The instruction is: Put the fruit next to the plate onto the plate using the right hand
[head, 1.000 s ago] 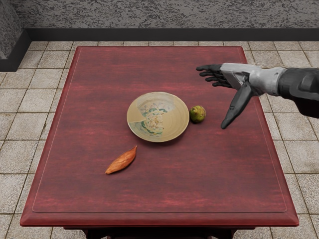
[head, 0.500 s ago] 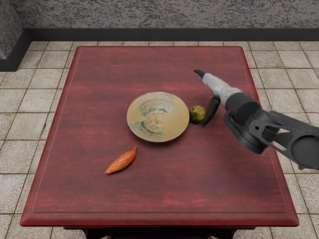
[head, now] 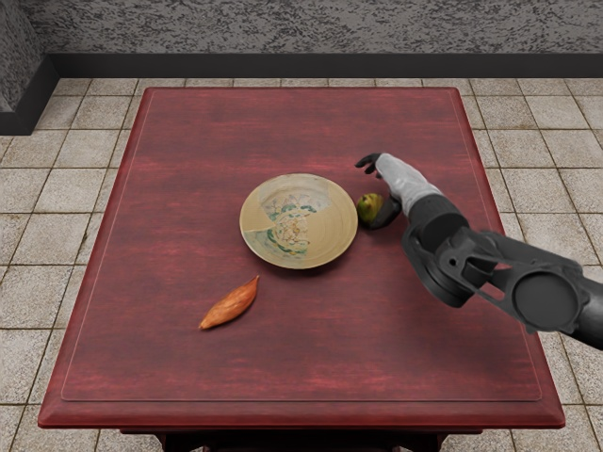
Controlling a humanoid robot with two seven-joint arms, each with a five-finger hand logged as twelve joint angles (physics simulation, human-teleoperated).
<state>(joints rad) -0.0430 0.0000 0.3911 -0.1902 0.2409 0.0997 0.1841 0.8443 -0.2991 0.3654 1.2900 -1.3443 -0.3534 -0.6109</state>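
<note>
Just right of the plate (head: 256, 237), on the table (head: 188, 141), the green fruit (head: 369, 208) is sitting close against the rim, not yet on the plate. The right hand (head: 394, 181) is reaching in from the right, with its arm running off to the lower right edge. It is lying on the fruit's far right side, so the fruit is sitting to the left of the palm and a little nearer the camera.

The hand is looking open. The fingers (head: 366, 162) are curling in the air beyond the fruit and clear of it. The thumb (head: 386, 222) is hooking round the near right side, touching the fruit or just beside it. The fruit is thus resting in the gap between thumb and fingers, and nothing is gripping it so far as can be seen.

The fruit is looking roundish, with no long axis to line up on. The plate is lying to the left of the fruit, straight across from the palm, so after closing, a short lift and a leftward carry are probably all that is needed. An orange thing (head: 229, 303) is lying well apart, toward the front left. The left arm is not showing.
</note>
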